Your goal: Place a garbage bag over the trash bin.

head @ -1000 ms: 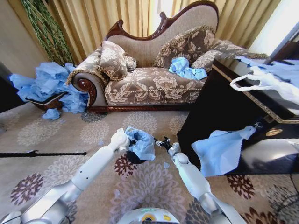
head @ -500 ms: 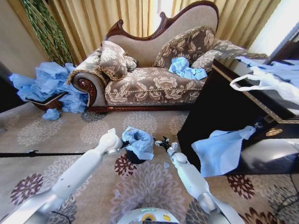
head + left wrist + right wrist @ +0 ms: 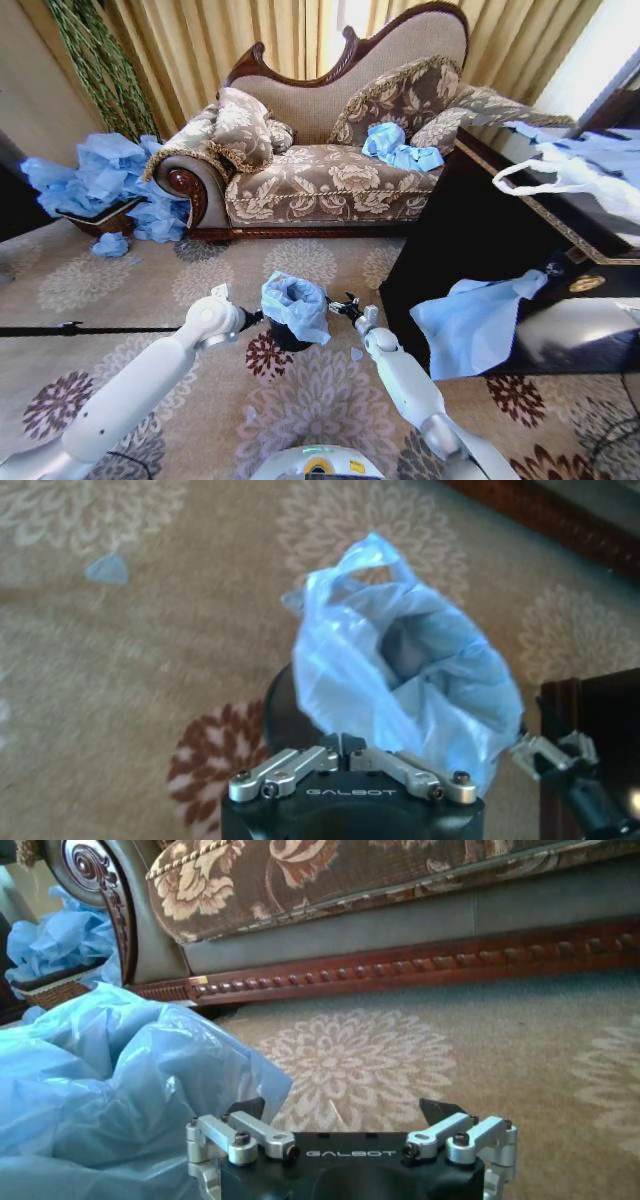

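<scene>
The garbage bag (image 3: 295,305) is a crumpled light-blue film draped over the top of the trash bin (image 3: 283,340), whose black side shows below it on the carpet. My left gripper (image 3: 258,316) is at the bag's left edge, shut, and in the left wrist view the garbage bag (image 3: 400,675) runs down to the closed left gripper (image 3: 345,744) beside the trash bin (image 3: 285,712). My right gripper (image 3: 340,305) is just right of the bag and open. In the right wrist view the right gripper (image 3: 343,1110) holds nothing, with the garbage bag (image 3: 100,1080) beside one finger.
A patterned sofa (image 3: 320,180) stands behind, with blue bags (image 3: 400,148) on its seat. A dark cabinet (image 3: 480,250) at right carries a hanging blue bag (image 3: 470,320) and a white handled bag (image 3: 570,175). A blue bag pile (image 3: 100,180) lies far left, a black rod (image 3: 90,330) on the carpet.
My left arm has drawn back to the left and slightly up from the bin. The bag and the right gripper have hardly moved.
</scene>
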Robot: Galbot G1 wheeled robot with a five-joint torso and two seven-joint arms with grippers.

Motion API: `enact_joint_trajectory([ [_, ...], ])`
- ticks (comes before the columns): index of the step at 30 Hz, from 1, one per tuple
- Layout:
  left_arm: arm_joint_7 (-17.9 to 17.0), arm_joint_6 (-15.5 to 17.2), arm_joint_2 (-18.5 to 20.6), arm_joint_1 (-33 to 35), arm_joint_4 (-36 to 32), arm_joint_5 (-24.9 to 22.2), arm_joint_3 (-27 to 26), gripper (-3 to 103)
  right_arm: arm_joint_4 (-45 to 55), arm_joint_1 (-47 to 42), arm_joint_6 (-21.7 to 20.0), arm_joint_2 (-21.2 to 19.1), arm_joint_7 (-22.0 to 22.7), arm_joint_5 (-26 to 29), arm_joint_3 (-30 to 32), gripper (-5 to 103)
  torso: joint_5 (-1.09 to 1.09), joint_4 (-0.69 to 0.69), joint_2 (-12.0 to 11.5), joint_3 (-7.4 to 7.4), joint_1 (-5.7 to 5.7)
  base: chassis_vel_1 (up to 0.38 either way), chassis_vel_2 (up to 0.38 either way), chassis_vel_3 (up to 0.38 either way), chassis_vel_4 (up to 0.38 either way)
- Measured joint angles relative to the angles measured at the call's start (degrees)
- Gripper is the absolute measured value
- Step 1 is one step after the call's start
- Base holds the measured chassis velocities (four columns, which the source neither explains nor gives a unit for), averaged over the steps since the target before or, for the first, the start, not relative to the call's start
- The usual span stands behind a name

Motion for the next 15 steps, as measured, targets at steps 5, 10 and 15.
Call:
enact_joint_trajectory([
  [5, -1.1, -0.7, -2.1, -2.4, 2.1, 1.2, 2.2, 20, 0.1, -0.1, -0.1, -0.4, 0.0, 0.0, -0.1, 100, 0.0, 0.0, 0.0, 0.0, 0.0, 0.0, 0.0, 0.0, 0.0],
  [10, -4.1, -2.1, -4.4, -4.3, 4.1, -0.9, 2.9, 31, -0.2, 0.1, -0.2, -0.7, 0.0, 0.2, -0.4, 100, 0.0, 0.02, 0.0, 0.0, 0.01, 0.0, 0.0, 0.0, 0.0],
  [15, -4.5, -2.5, -6.6, -5.1, 6.8, -0.3, 3.2, 53, -0.6, 0.1, -0.2, -0.7, 0.0, 0.2, -0.7, 100, 0.0, 0.02, 0.0, 0.0, 0.01, 0.0, 0.0, 0.0, 0.0],
])
